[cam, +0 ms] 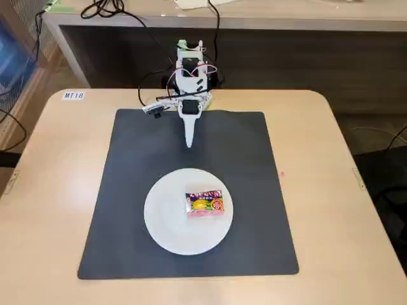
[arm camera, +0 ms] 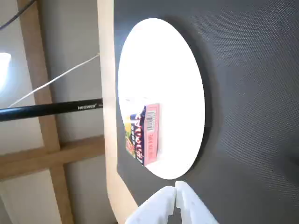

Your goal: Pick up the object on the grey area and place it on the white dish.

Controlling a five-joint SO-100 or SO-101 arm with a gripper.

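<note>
The object (cam: 205,203), a small pink and yellow snack packet, lies on the white dish (cam: 166,216), right of its centre in the fixed view. The dish rests on the grey area (cam: 248,159), a dark square mat. My gripper (cam: 189,143) is drawn back at the mat's far edge, shut and empty, well apart from the dish. In the wrist view the packet (arm camera: 144,134) sits on the dish (arm camera: 173,84) above the closed white fingertips (arm camera: 161,205), with the gripper (arm camera: 176,185) at the bottom edge.
The beige tabletop (cam: 331,190) surrounds the mat. The arm's base (cam: 189,70) and its cables stand at the table's far edge. A label (cam: 73,95) sits at the far left corner. A black tripod leg (arm camera: 46,110) shows in the wrist view beyond the table edge.
</note>
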